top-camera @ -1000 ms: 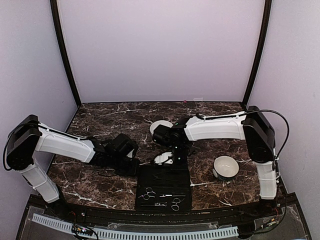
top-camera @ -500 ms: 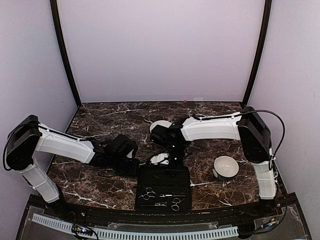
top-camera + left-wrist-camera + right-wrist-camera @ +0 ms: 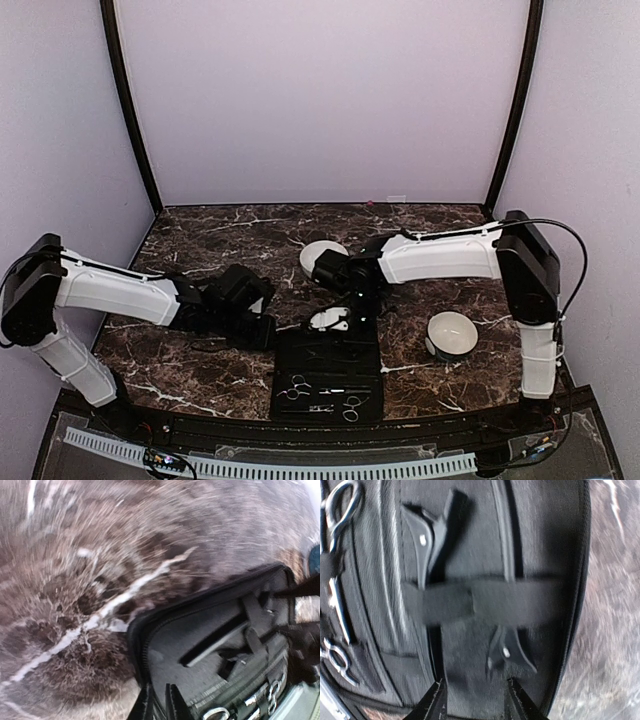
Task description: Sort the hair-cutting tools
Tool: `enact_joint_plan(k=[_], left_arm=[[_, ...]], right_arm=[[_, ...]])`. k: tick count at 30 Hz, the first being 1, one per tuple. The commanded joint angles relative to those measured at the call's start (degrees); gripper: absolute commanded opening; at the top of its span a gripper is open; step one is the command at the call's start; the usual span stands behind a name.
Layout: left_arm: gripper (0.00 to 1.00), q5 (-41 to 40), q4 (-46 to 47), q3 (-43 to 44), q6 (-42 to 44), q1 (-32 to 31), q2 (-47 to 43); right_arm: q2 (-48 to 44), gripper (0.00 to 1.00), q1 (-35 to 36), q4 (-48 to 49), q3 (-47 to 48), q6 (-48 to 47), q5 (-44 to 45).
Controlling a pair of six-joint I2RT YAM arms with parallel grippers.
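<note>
Right hand [image 3: 478, 703] spread open over the case [image 3: 545, 555] w/ a slim black clip [image 3: 507, 652] just ahead of its tips (elastic strap [image 3: 520, 602] pins it). Best: leave clip under its strap, lift open hand away. Left hand [image 3: 159, 707] at case rim, grip unclear

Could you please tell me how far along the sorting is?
Nearly finished. Done: scissors and clips are put away in the case; the right bowl looks empty. In hand: the right hand hangs open over strapped black clips; the left hand is at the case's edge. Left: only to draw the hands back from the case.
</note>
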Motion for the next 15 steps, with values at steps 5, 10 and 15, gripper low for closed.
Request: enact_joint_plan(k=[5,10,15], left_arm=[[0.14,-8.1,-16.6,15.0,17.6,-0.5,-8.0],[0.20,-17.5,-24.8,31.2,29.7,-0.1,-5.8],[0.78,-25.3,-13.7,36.7,41.9,1.7,-5.4]], right_arm=[[-10.3,0.41,-1.5,1.4,-3.5,-1.6,1.7],[-14.5,0.42,-2.9,3.6,-4.9,-3.0,9.3],[-19.5,0.42,-5.8,8.3,-2.7,-3.6,18.0]])
